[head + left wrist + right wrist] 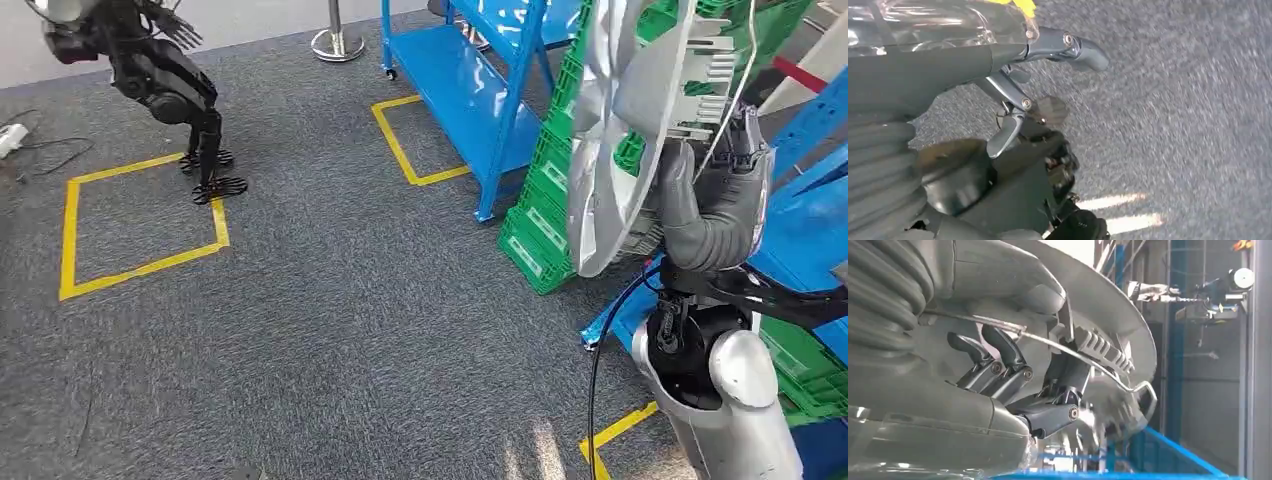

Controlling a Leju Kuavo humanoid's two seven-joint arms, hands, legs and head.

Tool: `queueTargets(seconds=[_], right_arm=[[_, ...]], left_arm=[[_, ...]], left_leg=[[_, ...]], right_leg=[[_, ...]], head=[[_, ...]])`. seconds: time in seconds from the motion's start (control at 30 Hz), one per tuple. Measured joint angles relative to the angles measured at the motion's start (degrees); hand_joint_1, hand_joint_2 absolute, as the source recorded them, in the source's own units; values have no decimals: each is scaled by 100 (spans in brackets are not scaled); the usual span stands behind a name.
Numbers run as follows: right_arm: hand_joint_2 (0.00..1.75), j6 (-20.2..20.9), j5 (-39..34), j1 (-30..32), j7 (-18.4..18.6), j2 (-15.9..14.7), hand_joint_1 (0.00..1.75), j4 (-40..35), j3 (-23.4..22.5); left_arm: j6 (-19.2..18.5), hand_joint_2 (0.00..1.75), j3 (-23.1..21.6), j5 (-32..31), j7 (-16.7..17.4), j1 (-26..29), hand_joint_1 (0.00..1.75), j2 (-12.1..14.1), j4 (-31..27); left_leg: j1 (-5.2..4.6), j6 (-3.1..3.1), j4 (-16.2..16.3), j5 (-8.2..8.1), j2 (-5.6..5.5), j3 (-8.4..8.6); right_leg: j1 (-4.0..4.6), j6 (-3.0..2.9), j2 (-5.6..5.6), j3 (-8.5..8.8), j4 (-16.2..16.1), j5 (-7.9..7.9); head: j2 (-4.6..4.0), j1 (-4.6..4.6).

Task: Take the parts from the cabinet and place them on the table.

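Right robot hand (722,190) is raised and gripping the part (625,130): a large silver dish-shaped piece with a finned metal block and a thin wire on it. In the head view the part stands on edge, upright, in front of the green crates (545,190) and clear of the floor. Right wrist view: dark fingers (998,357) curled against the part's (1108,310) underside, thumb (1048,417) closed above, wire running across the fins. Blue frame edge (1168,445) past the part.

Left robot hand (1013,125) in the left wrist view: holds nothing, fingers loosely apart and partly bent, hanging over grey carpet (1188,100). Picture is motion-blurred, two bright streaks of light on the carpet.

Head view surroundings:
- blue shelf cart (470,70) at top centre, on the carpet, next to a yellow tape corner (400,150)
- the green crates lean between the cart and blue racking (810,220) at right
- yellow tape square (140,225) on the floor at left
- a second, black humanoid robot (165,85) stands at the far corner of that square, feet just at the tape
- chrome post base (337,42) at the top edge
- white power strip (10,138) and cables at far left
- more yellow tape (615,435) near the right arm's silver forearm (735,410)
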Motion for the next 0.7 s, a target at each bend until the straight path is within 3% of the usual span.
queueTargets(seconds=[0.03, 0.07, 0.1, 0.2, 0.23, 0.27, 0.3, 0.37, 0.4, 0.43, 0.47, 0.5, 0.53, 0.57, 0.6, 0.63, 0.7], right_arm=[[175, 17, 0, -3, 0, 0, 175, 0, 0], [175, 44, -2, -6, 0, 0, 175, 0, 0], [175, 81, -13, -7, 0, 2, 175, 2, 0], [175, 184, -48, -37, -17, 13, 175, 20, 4], [175, 212, -50, -47, -31, 20, 175, 26, 4], [175, 238, -52, -71, -44, 26, 175, 28, 13], [175, 254, -61, -76, -61, 39, 175, 26, 2], [175, 271, -72, -73, -61, 42, 175, 35, 0], [175, 278, -79, -73, -61, 46, 175, 48, 2], [175, 280, -98, -72, -63, 52, 175, 63, 2], [175, 284, -103, -73, -63, 59, 175, 76, 2], [175, 293, -101, -74, -61, 61, 175, 81, 2], [175, 297, -101, -77, -61, 63, 175, 87, 0], [175, 306, -101, -91, -61, 66, 175, 90, 0], [175, 310, -101, -93, -61, 63, 175, 90, -7], [175, 324, -101, -111, -52, 66, 175, 96, 0], [175, 337, -101, -156, -52, 70, 175, 105, -2]], left_arm=[[2, 175, 0, 7, -2, -1, 0, 0, 0], [15, 175, 0, 15, -7, 0, 0, -6, 0], [20, 175, 0, 35, -20, -8, 0, -9, 0], [17, 175, 2, 79, -57, 20, 0, -9, 0], [17, 175, 5, 85, -68, 23, 0, 4, 2], [17, 175, 7, 92, -79, 34, 0, 9, 0], [17, 175, 5, 94, -87, 28, 0, 7, 0], [17, 175, 5, 94, -94, 27, 0, 2, 0], [17, 175, 5, 94, -94, 34, 0, -4, 0], [17, 175, 5, 94, -94, 44, 0, -7, 0], [17, 175, 7, 94, -94, 49, 0, -7, 0], [17, 175, 7, 94, -96, 50, 0, -7, 0], [17, 175, 7, 94, -98, 49, 0, -7, 0], [17, 175, 7, 92, -98, 45, 0, -7, 0], [15, 175, 7, 92, -101, 32, 0, -11, -2], [15, 175, 7, 92, -101, 26, 0, -11, -2], [15, 175, 7, 90, -92, 29, 0, -9, -2]], left_leg=[[-5, -1, 1, -1, -61, 17], [1, -2, -2, -1, -105, 7], [-18, -22, 22, 8, -157, -48], [40, -128, -5, 74, -278, -124], [4, -151, 3, 59, -294, -132], [-44, -182, 89, -53, 127, -178], [-17, -225, 386, -263, 334, -322], [65, -287, 1250, -648, 354, -748], [93, -319, 1573, -741, 345, -922], [124, -350, 1656, -697, 344, -972], [147, -375, 1497, -541, 350, -891], [168, -396, 1088, -282, 389, -669], [174, -404, 559, -28, 527, -368], [158, -412, 139, 49, 840, -145], [84, -360, 85, -21, 958, -108], [87, -278, 90, -13, 883, -135], [61, -200, 96, -17, 759, -161]], right_leg=[[4, -38, 90, 208, -513, 291], [4, -83, 333, 339, -895, 422], [-6, -103, 445, 385, -982, 412], [38, -120, 274, 403, -1074, 379], [-18, -147, 188, 423, -1158, 411], [-23, -167, 117, 463, -1185, 439], [-18, -186, 49, 467, -1191, 441], [-10, -195, -107, 467, -1184, 431], [-14, -193, -180, 467, -1182, 427], [-19, -178, -252, 469, -1178, 417], [-26, -163, -316, 475, -1172, 408], [-40, -132, -383, 483, -1157, 387], [-52, -98, -435, 498, -1134, 362], [-44, -57, -475, 509, -1107, 332], [3, -12, -511, 497, -1072, 304], [10, 8, -548, 504, -1074, 300], [-4, 53, -656, 542, -1116, 309]], head=[[0, 0], [0, 2], [0, -35], [0, -11], [0, -15], [0, -22], [0, -121], [0, -157], [0, -175], [0, -203], [0, -218], [0, -234], [0, -243], [0, -253], [0, -306], [0, -262], [0, -229]])
